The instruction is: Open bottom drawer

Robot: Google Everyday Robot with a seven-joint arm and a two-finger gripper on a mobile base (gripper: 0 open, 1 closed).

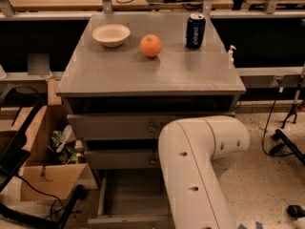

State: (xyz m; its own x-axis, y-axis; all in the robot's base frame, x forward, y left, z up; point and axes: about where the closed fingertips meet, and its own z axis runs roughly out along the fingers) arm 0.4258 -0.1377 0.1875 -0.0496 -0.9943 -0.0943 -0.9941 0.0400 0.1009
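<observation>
The bottom drawer (pixel 131 197) of the grey cabinet stands pulled out toward me, its bare grey floor showing. Its front (pixel 126 221) lies at the lower edge of the view, and its knob is hidden. My white arm (pixel 195 171) bends down across the cabinet's right side and leaves the view at the bottom. The gripper is out of view, somewhere past the lower edge beneath the arm.
Above it sit the middle drawer (pixel 119 159) and the top drawer (pixel 112 126), both pushed in. On the cabinet top (pixel 119 75) are a white bowl (pixel 111 34), an orange (pixel 150 46) and a blue can (pixel 195 31). A cardboard box (pixel 45 175) stands at the left, and cables lie on the floor.
</observation>
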